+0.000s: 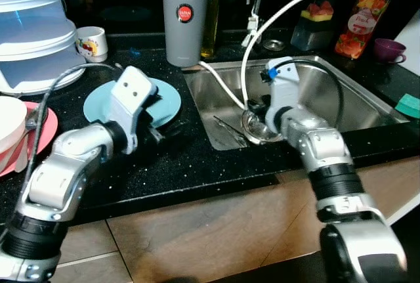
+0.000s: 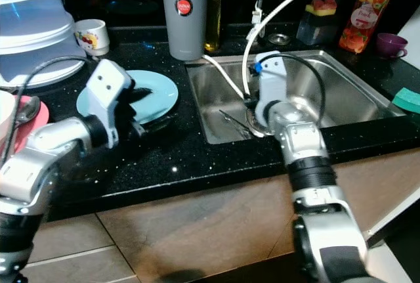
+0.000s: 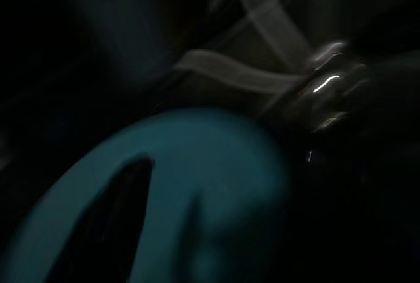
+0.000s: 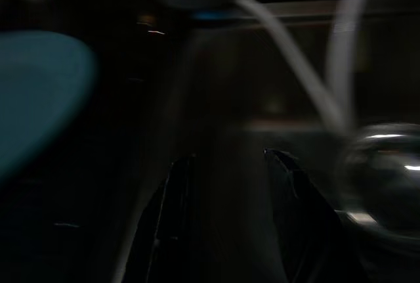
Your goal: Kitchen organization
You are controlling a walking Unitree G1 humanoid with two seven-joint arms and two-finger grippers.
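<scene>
A teal plate (image 1: 105, 106) lies on the black counter left of the steel sink (image 1: 354, 99). My left gripper (image 1: 157, 115) is over the plate's near right edge, open, with one black finger (image 3: 111, 224) above the teal surface and the other by the rim. My right arm (image 1: 289, 109) reaches down into the sink beside a small metal bowl (image 1: 257, 129). In the dark right wrist view the right gripper (image 4: 228, 158) is open with nothing between its fingers; the metal bowl (image 4: 387, 178) lies just off to one side of them.
A white hose (image 1: 262, 40) loops from the tap into the sink, where a metal utensil (image 1: 230, 129) also lies. Behind stand a grey canister (image 1: 186, 17), a white cup (image 1: 92, 43), stacked plastic containers (image 1: 33, 27), bottles (image 1: 357, 27) and a purple cup (image 1: 388, 50). A red plate (image 1: 42, 135) is far left.
</scene>
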